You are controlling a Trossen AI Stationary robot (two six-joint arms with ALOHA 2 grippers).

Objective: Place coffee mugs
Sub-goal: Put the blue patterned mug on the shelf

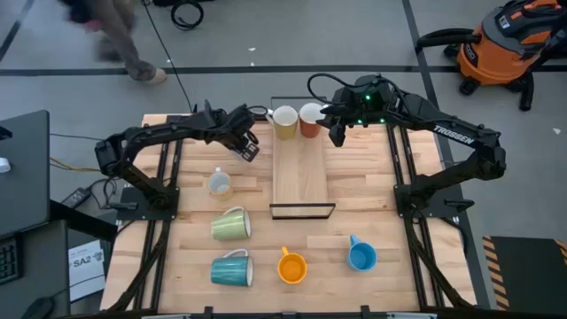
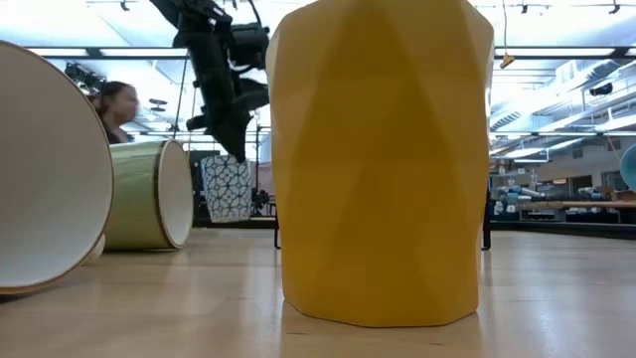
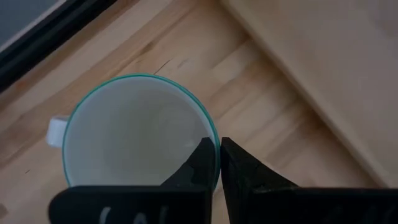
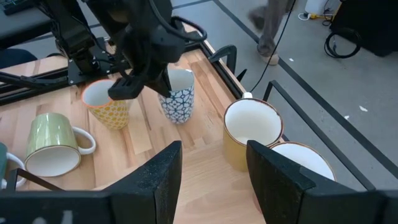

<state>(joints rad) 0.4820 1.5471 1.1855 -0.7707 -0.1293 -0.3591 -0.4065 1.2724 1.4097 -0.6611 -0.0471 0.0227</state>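
L claw (image 3: 213, 163) – on patterned mug (image 4: 179, 99) rim

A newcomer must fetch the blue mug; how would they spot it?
Start at the long wooden tray in the middle of the table. Past its dark-edged end, on the robot's right, stands the sky-blue ceramic mug, beside the orange ceramic mug; it is the only pure blue one.

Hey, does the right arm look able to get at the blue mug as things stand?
Probably yes. The right gripper hangs open and empty by the red-orange mug. The blue mug stands upright on that arm's side of the table, apart from the orange mug, with nothing in between.
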